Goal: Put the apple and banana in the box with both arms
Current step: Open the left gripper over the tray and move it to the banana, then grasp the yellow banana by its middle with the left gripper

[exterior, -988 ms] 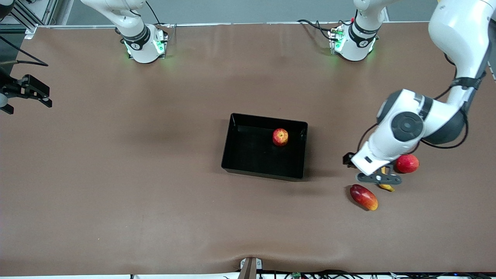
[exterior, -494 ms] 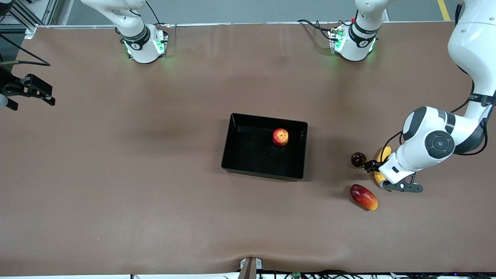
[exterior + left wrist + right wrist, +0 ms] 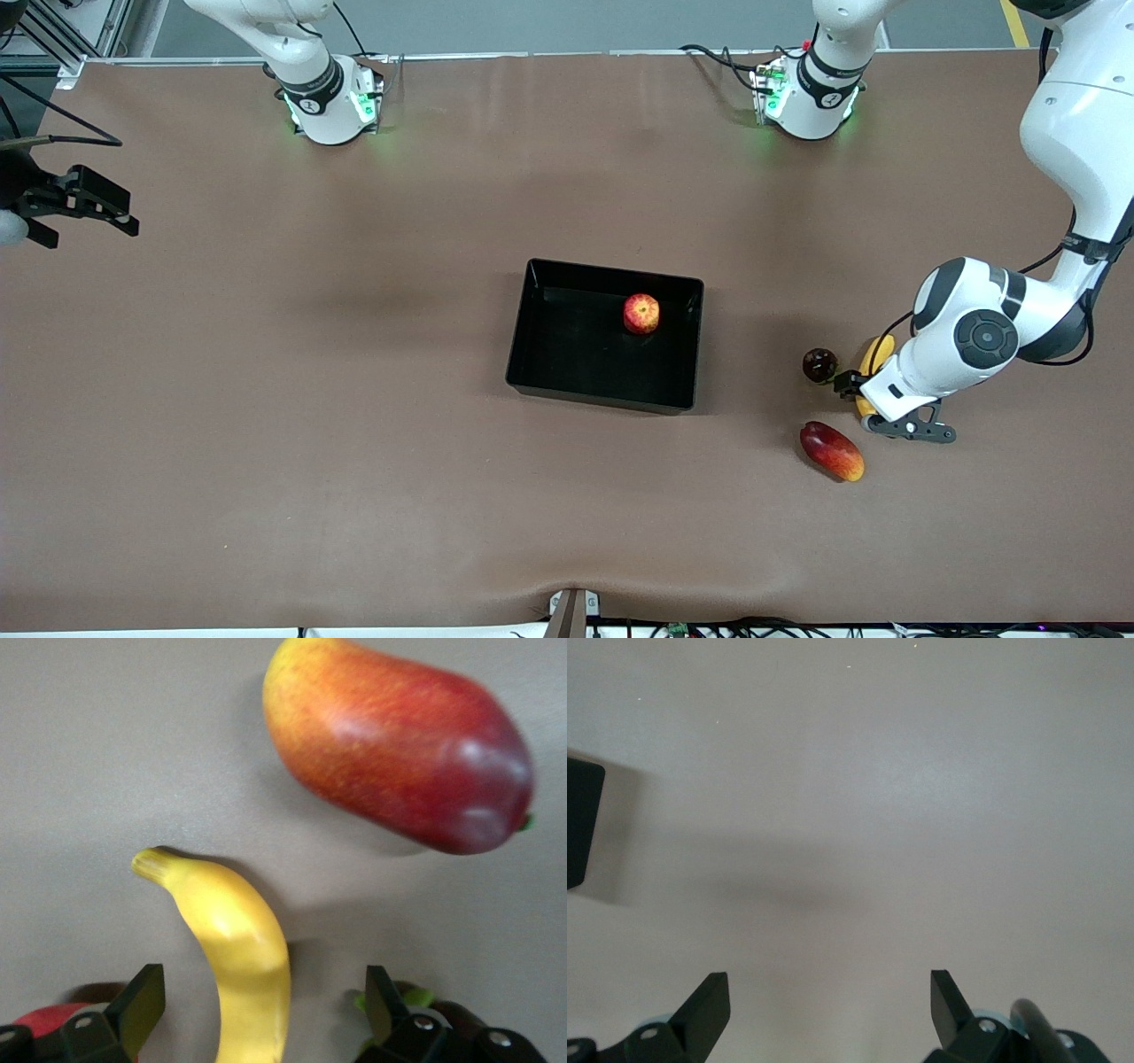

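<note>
The red-and-yellow apple (image 3: 640,314) lies inside the black box (image 3: 567,354) at the middle of the table. The yellow banana (image 3: 878,350) (image 3: 235,943) lies on the table toward the left arm's end, mostly hidden under the left arm in the front view. My left gripper (image 3: 861,400) (image 3: 261,1005) is low over the banana, open, with one finger on each side of the fruit and gaps showing. My right gripper (image 3: 89,232) (image 3: 828,1005) hangs open and empty over bare table at the right arm's end.
An oval red-and-yellow mango (image 3: 831,451) (image 3: 399,740) lies nearer to the front camera than the banana. A small dark round fruit (image 3: 819,364) sits beside the banana toward the box. A red round fruit (image 3: 49,1020) peeks in beside one left finger. A box corner (image 3: 580,819) shows in the right wrist view.
The left arm swung toward its end of the table, then settled with its gripper straddling the banana. The dark fruit came into view and the red round fruit became hidden. The right gripper drifted slightly.
</note>
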Robot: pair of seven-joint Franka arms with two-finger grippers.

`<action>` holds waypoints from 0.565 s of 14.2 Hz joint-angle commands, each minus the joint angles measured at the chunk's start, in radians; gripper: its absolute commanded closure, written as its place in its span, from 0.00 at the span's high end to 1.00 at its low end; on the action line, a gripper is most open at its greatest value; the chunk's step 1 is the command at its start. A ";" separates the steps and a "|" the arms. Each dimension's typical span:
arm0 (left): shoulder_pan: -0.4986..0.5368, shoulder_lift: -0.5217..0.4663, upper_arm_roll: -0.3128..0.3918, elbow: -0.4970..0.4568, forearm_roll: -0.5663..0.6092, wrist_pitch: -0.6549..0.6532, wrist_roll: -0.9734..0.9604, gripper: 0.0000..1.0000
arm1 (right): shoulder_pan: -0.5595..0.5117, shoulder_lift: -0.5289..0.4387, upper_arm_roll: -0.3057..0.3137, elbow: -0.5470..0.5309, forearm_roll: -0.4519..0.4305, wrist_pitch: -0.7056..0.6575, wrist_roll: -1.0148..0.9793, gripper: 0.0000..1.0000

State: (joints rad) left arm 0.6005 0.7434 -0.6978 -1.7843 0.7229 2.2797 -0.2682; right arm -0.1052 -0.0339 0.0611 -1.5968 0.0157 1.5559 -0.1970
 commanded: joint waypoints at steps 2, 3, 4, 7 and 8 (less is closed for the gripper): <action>0.013 -0.002 0.015 -0.043 0.027 0.058 0.001 0.85 | -0.002 0.012 0.003 0.029 0.007 -0.017 0.018 1.00; 0.013 -0.002 0.015 -0.046 0.029 0.058 0.001 0.69 | 0.001 0.011 0.006 0.031 0.007 -0.017 0.016 1.00; 0.012 -0.005 0.015 -0.049 0.029 0.058 0.001 0.49 | -0.001 0.011 0.008 0.035 0.007 -0.025 0.014 1.00; 0.015 -0.015 0.015 -0.049 0.029 0.058 0.023 0.00 | 0.002 0.009 0.009 0.066 0.006 -0.056 0.018 1.00; 0.015 -0.021 0.015 -0.047 0.029 0.053 0.046 0.00 | 0.004 0.015 0.008 0.087 0.009 -0.056 0.010 1.00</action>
State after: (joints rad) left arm 0.6029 0.7500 -0.6767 -1.8155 0.7274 2.3247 -0.2512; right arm -0.1048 -0.0338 0.0669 -1.5722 0.0157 1.5265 -0.1968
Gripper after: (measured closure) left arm 0.604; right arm 0.000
